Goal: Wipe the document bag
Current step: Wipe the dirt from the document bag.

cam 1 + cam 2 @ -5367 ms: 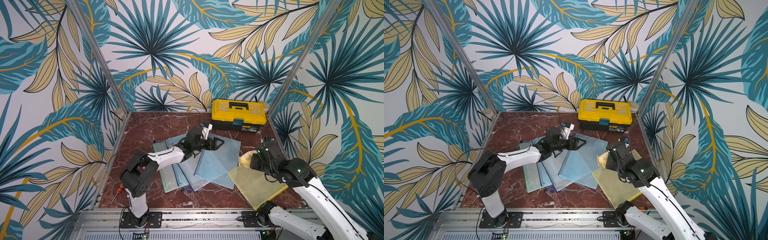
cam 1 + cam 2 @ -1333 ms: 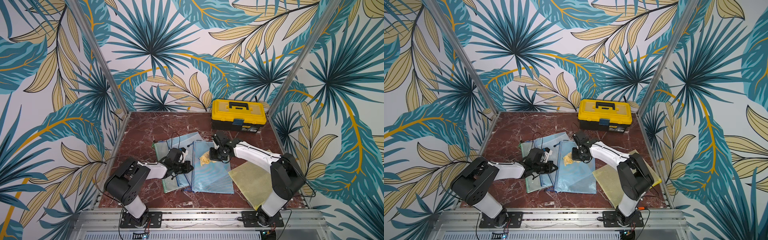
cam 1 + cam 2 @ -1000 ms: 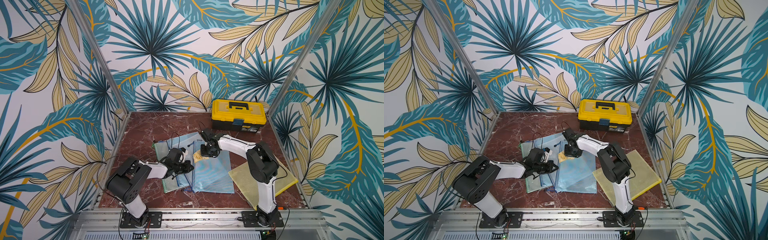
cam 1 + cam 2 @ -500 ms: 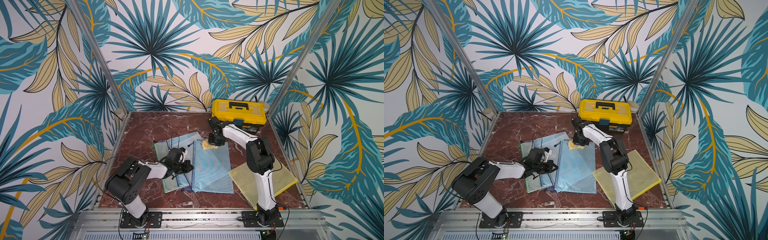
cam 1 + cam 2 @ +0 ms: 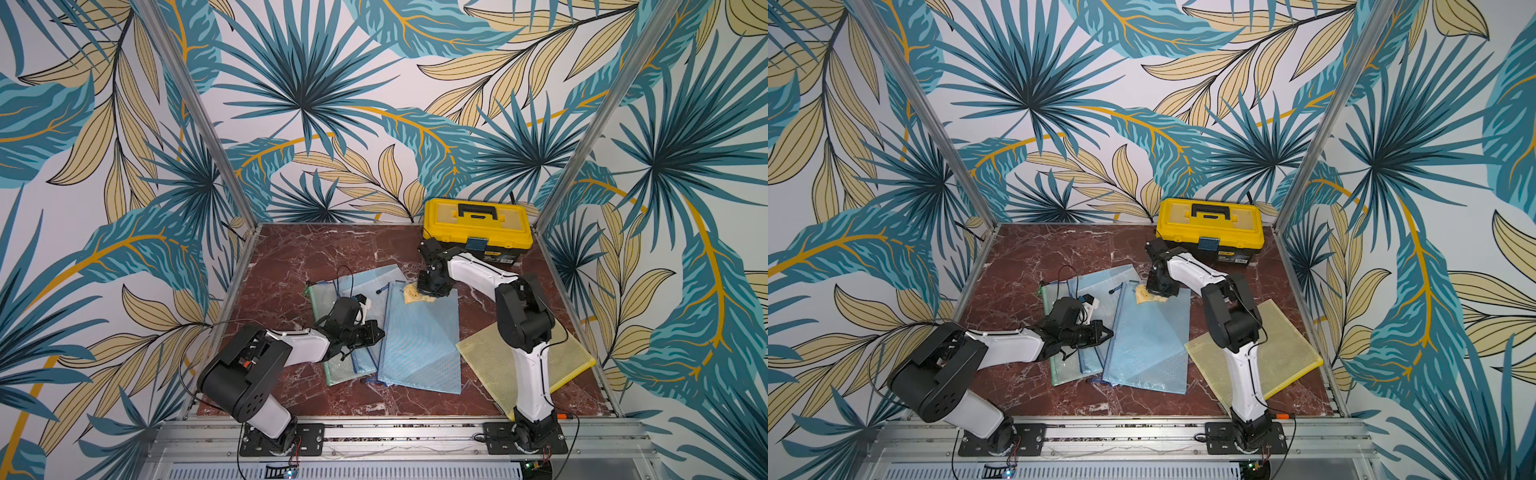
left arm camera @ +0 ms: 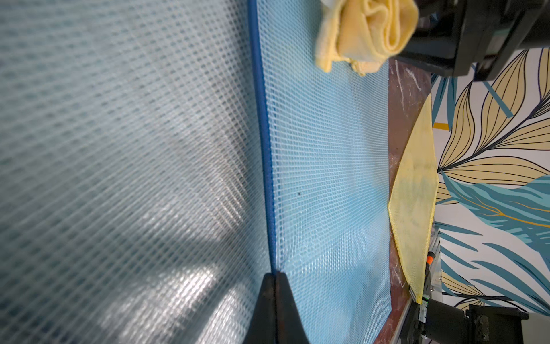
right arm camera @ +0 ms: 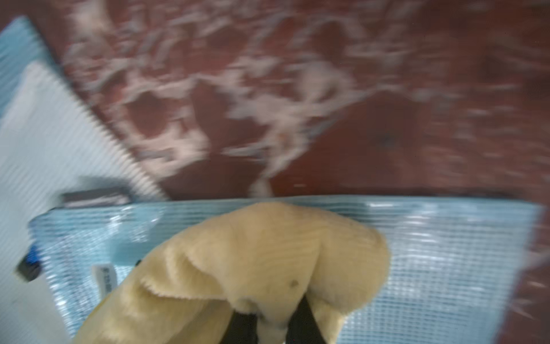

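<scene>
Blue document bag [image 5: 419, 345] lies on the bench [image 5: 291, 257]; right end effector [image 5: 428, 289] clamps yellow cloth [image 5: 409, 294] at its 12 o'clock edge for wiping; left end effector [image 5: 376, 332], closed, pins its 9 o'clock edge, evidently steadying.

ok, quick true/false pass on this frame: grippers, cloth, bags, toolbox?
1. The right gripper is shut on the yellow cloth, which sits at the far end of the top blue document bag. True.
2. The left gripper has its jaws wide open. False: they are shut, with the tips at the bag's dark blue edge.
3. The yellow toolbox has its lid open. False: the lid is down.
4. A yellow document bag lies flat on the right arm's side of the table. True.
5. The cloth rests on the yellow document bag. False: it is on the blue one.
</scene>
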Controlling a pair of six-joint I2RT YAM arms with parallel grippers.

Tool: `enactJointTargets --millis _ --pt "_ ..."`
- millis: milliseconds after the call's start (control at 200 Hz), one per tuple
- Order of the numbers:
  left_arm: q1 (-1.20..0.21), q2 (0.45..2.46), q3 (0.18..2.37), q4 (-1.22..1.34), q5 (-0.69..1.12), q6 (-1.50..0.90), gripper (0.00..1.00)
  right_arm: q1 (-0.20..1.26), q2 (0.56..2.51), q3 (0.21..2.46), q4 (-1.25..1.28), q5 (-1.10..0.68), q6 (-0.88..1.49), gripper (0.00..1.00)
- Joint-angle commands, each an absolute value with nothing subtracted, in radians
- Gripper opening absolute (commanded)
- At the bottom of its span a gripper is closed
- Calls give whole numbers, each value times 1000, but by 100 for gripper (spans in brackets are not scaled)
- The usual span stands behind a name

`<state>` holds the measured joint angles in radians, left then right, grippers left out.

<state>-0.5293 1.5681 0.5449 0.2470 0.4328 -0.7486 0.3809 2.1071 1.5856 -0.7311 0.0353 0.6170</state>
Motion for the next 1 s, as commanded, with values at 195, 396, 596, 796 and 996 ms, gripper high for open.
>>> enactJointTargets --millis 195,396,596,796,996 --pt "-527 1592 570 230 432 -755 0 421 2024 1432 -724 6 623 0" --pt "-526 1594 576 230 425 -768 0 578 2066 1456 -672 -64 718 0" --pt "-526 1595 580 230 426 -766 0 506 1974 1258 -648 -3 708 0" --pt "-526 1612 592 230 425 -769 0 360 1800 1084 -655 28 642 0" --pt "-526 1606 603 231 415 -776 0 555 1867 1221 -683 -22 688 0"
